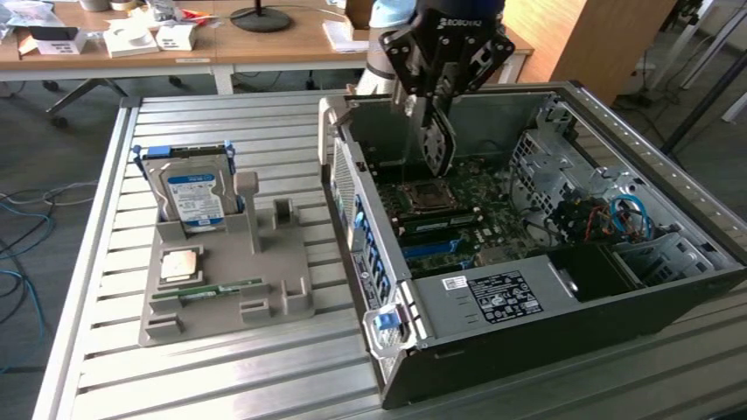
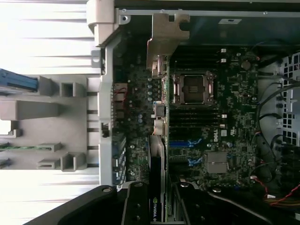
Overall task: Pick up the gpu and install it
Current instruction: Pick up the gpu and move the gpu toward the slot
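The end effector (image 1: 429,109) is clamped on the gpu (image 1: 438,153), holding it on its edge just above the green board (image 1: 478,197) inside the open computer case (image 1: 636,127), not pushed in yet.

Wooden desks (image 1: 292,48) behind, grey floor (image 1: 47,131), blue cables (image 1: 24,203) trailing, slatted metal table (image 1: 233,385), wood panel (image 1: 607,35)

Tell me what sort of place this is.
Likely a robotics lab: a gripper holding a gpu at an open PC case on a slatted metal table, with cluttered desks behind.
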`<action>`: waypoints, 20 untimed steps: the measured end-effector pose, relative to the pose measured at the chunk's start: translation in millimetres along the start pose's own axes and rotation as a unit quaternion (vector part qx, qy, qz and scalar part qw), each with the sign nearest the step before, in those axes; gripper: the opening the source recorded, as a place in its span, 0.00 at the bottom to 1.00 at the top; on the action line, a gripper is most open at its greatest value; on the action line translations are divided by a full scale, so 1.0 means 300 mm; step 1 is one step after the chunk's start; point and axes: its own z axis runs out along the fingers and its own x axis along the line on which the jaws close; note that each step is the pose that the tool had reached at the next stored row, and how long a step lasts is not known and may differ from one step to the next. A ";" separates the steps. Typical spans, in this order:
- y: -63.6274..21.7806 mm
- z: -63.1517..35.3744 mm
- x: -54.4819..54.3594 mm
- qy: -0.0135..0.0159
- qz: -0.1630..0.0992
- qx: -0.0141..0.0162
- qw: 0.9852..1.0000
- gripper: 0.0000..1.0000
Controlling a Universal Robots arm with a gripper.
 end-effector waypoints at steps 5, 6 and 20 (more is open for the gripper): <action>0.001 0.001 -0.045 0.000 0.000 0.000 1.000 0.26; 0.002 0.001 -0.054 0.000 0.000 0.000 1.000 0.26; 0.006 0.004 -0.177 0.000 0.000 0.000 1.000 0.26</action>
